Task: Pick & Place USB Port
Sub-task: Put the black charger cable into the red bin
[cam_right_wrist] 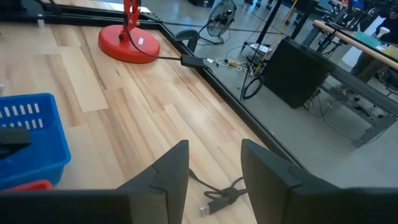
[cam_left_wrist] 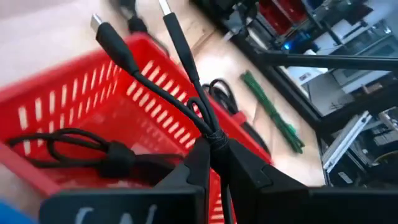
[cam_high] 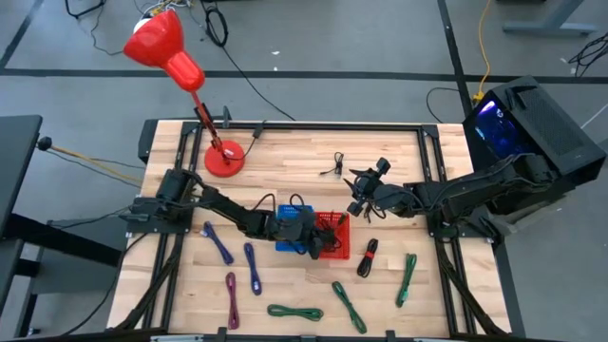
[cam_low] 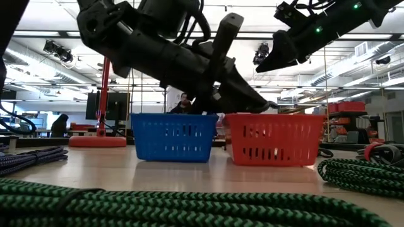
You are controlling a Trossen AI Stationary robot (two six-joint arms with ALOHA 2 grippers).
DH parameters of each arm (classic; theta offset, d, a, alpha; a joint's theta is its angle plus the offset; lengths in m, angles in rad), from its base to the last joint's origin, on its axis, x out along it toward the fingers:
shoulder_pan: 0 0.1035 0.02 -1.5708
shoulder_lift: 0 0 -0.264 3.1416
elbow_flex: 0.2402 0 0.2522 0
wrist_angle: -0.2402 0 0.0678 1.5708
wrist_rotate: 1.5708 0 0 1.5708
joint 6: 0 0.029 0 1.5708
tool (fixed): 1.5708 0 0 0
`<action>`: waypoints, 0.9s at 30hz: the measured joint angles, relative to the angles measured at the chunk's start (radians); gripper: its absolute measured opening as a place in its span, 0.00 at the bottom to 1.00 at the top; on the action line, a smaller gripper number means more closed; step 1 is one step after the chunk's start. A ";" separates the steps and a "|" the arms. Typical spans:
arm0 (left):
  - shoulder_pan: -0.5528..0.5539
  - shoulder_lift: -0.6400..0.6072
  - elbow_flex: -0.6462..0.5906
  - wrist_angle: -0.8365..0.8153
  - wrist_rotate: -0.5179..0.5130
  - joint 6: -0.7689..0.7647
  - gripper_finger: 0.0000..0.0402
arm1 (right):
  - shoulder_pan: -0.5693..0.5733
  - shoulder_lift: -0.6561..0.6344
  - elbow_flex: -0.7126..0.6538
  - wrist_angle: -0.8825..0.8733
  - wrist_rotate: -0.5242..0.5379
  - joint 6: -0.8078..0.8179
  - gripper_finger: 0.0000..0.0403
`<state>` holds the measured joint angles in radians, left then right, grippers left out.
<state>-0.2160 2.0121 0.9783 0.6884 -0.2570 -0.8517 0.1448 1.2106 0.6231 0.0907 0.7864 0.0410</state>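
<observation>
- Black USB cable (cam_left_wrist: 186,93) pinched mid-bundle in shut left gripper (cam_left_wrist: 211,155), plugs trailing toward 11 o'clock, directly over red basket (cam_left_wrist: 68,99).
- Right gripper (cam_right_wrist: 214,165) open, empty, idle at 3 o'clock.

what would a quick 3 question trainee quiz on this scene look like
1. True or false: the left gripper is shut on a black cable above the red basket.
2. What lies below the open right gripper? A) a black cable on the table B) the blue basket C) the red lamp
3. Fill in: the red basket already holds a bundled ____ cable.

Key: 1 true; 2 A; 3 black
</observation>
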 joint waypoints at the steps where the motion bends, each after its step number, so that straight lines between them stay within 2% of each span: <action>1: 0.004 0.000 0.000 0.014 0.010 0.010 0.09 | 0.000 0.000 0.000 0.003 -0.001 0.000 0.37; 12: 0.017 0.000 0.000 0.018 0.053 -0.001 0.09 | 0.000 0.000 0.000 -0.001 -0.001 0.000 0.37; 20: 0.019 0.000 -0.001 0.018 0.063 -0.007 0.31 | 0.000 0.000 0.000 -0.001 -0.001 0.000 0.37; 27: 0.029 0.000 -0.002 0.031 0.085 -0.009 0.35 | 0.000 0.000 0.000 -0.001 -0.001 0.001 0.37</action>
<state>-0.1874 2.0121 0.9768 0.7198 -0.1722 -0.8604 0.1450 1.2106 0.6231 0.0895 0.7853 0.0422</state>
